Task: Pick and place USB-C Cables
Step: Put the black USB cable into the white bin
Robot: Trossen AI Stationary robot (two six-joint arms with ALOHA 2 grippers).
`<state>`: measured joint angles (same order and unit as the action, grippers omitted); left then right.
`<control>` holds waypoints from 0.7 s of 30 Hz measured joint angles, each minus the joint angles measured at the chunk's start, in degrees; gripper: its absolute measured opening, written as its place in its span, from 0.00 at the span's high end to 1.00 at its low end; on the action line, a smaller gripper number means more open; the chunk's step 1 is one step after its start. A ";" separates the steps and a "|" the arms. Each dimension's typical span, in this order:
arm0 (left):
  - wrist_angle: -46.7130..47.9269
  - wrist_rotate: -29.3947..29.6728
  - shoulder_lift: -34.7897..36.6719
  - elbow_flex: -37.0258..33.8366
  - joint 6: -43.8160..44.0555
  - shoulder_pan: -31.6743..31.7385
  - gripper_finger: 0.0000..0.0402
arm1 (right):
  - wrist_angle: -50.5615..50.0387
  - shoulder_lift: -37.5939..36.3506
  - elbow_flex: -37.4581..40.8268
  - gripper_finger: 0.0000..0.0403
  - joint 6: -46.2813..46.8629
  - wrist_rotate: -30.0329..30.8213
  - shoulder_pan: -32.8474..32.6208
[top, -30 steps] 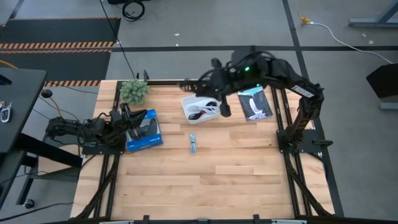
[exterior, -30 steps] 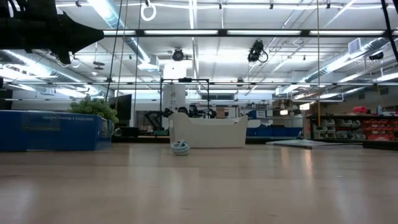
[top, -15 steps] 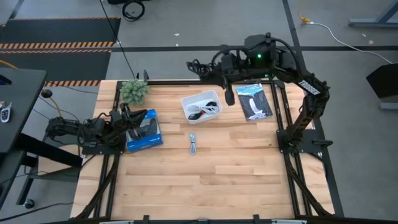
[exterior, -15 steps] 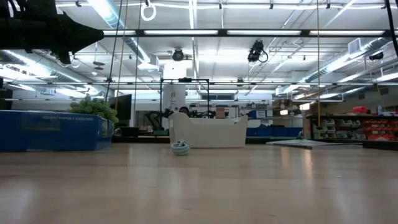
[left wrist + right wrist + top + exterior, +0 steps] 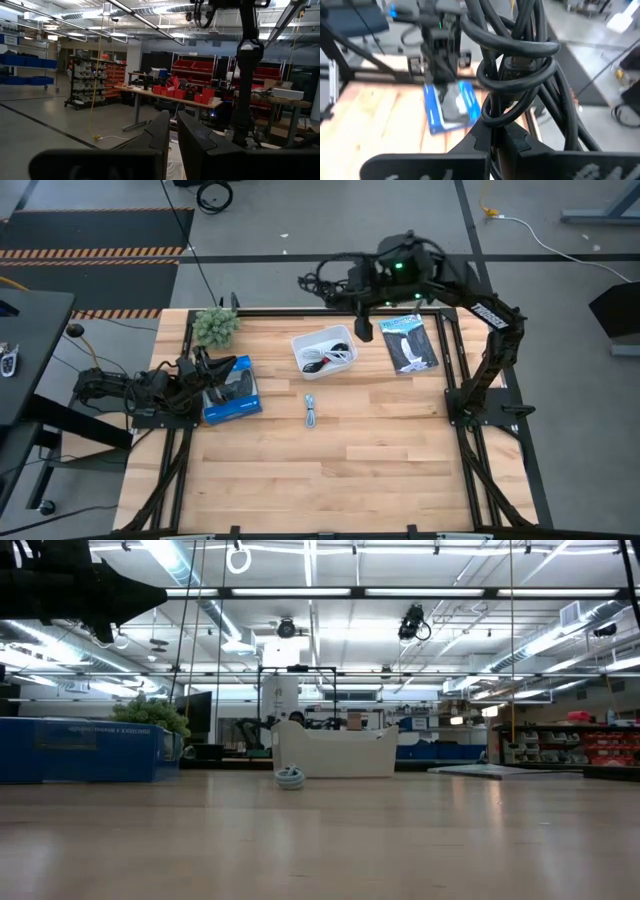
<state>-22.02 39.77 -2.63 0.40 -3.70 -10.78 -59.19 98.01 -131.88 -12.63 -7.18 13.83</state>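
Note:
A white rounded tray stands near the table's far edge. In it lie a white cable and black cables, one with a red band. A pale blue-grey cable lies coiled on the wood in front of the tray; the low view shows that cable before the tray. My right gripper hangs high, just beyond the tray's far edge, shut, holding a coiled bundle of black cable. My left gripper waits slightly open beside the blue box.
A blue box picturing a black gadget lies at the table's left side. A small green plant stands at the far left corner. A dark flat packet lies right of the tray. Bare wood fills the near half.
My right gripper has drawn back from over the tray's right end toward the far edge, the arm folding up and turning. The tray, hidden in part before, now shows whole with its cables. The pale cable and the left arm have kept still.

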 joint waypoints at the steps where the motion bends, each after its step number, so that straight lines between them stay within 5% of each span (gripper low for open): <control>1: 0.00 0.01 0.00 0.00 0.02 0.00 0.89 | -0.14 0.23 0.82 0.97 -0.22 0.00 0.19; 21: 0.00 0.00 0.02 0.00 0.02 0.02 0.89 | 10.19 0.39 26.10 0.97 -1.74 0.03 2.44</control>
<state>-22.02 39.77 -2.62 0.40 -3.68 -10.76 -49.00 98.40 -105.78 -14.37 -7.15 16.27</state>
